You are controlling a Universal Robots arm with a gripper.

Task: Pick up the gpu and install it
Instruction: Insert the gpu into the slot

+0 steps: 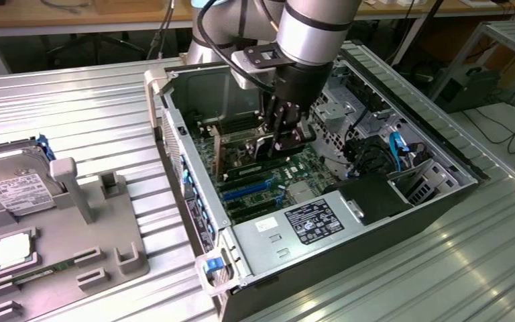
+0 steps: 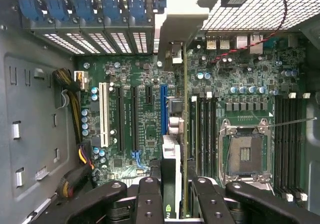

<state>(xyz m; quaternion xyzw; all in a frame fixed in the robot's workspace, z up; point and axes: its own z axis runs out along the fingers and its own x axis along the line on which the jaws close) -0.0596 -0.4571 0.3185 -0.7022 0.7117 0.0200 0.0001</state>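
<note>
Ribbed metal table carrying one open computer case, lying on its side. Gripper reaching down into case, fingers clamping gpu edge-on between them. Card hanging over motherboard, sitting just beside one blue slot, one white slot further off. Card touching board or not: cannot tell. Grey holder at exterior view's left cradling one hard drive, one processor chip, one memory stick.

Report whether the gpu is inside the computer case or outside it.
Inside. The gpu stands on edge over the motherboard, gripped between the jaws; whether it is seated in a slot, cannot tell.
</note>
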